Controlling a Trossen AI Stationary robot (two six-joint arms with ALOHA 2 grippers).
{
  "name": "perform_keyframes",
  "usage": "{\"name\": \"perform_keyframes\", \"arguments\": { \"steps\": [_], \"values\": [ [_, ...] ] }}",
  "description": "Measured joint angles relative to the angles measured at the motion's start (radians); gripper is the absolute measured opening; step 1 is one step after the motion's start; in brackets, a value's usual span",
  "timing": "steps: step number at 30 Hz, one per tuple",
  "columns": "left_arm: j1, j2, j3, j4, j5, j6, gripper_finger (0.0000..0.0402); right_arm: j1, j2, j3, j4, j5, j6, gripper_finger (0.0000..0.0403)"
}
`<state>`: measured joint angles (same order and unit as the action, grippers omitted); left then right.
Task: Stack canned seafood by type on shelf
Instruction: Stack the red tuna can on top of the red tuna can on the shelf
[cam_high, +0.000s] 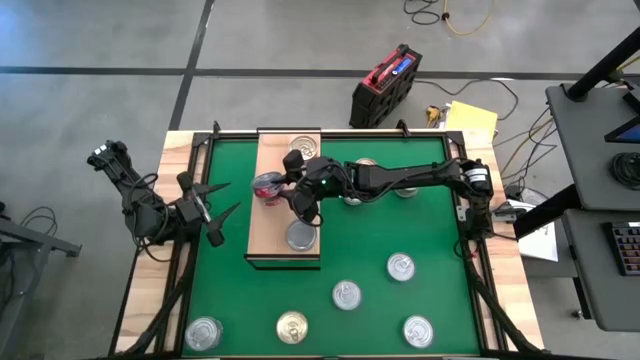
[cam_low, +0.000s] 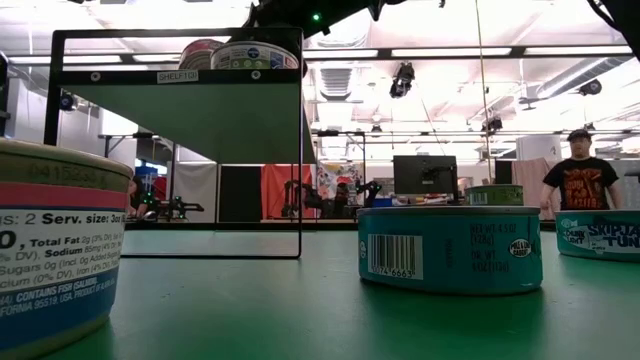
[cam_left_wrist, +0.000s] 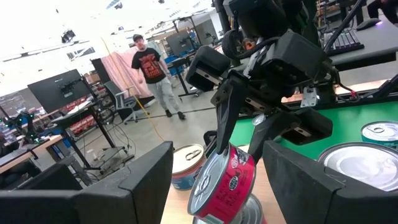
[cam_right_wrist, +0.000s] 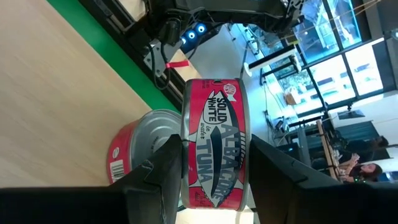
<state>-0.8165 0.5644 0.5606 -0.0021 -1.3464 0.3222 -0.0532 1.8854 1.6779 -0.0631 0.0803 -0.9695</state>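
The left pincer (cam_high: 222, 211) waits wide apart at the shelf's (cam_high: 264, 243) left edge, holding nothing. The right pincer (cam_high: 290, 192) reaches over the shelf gripping a red can (cam_right_wrist: 214, 144) on its edge, tilted above a second red can (cam_right_wrist: 142, 152) standing on the board. To finish the step well, I would turn the held can flat, lid up, centre it over the lower can's rim, lower until the two touch, and only then release, so it does not slide off. A silver-lidded can (cam_high: 301, 237) and others sit elsewhere on the shelf; more cans (cam_high: 346, 295) lie on the green counter (cam_high: 430, 250).

The held can reads "SOLID WHITE ALBACORE TUNA". The shelf frame carries a tag "SHELF101" (cam_low: 176, 76). A teal can (cam_low: 449, 249) shows a barcode; another at far right reads "SKIPJACK TUNA" (cam_low: 600, 235).
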Motion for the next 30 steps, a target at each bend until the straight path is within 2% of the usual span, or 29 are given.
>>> {"name": "perform_keyframes", "arguments": {
  "steps": [30],
  "values": [
    [0.0,0.0,0.0,0.0,0.0,0.001,0.0233,0.0,0.023,0.0,-0.006,0.0,-0.008,0.0152]
  ]
}}
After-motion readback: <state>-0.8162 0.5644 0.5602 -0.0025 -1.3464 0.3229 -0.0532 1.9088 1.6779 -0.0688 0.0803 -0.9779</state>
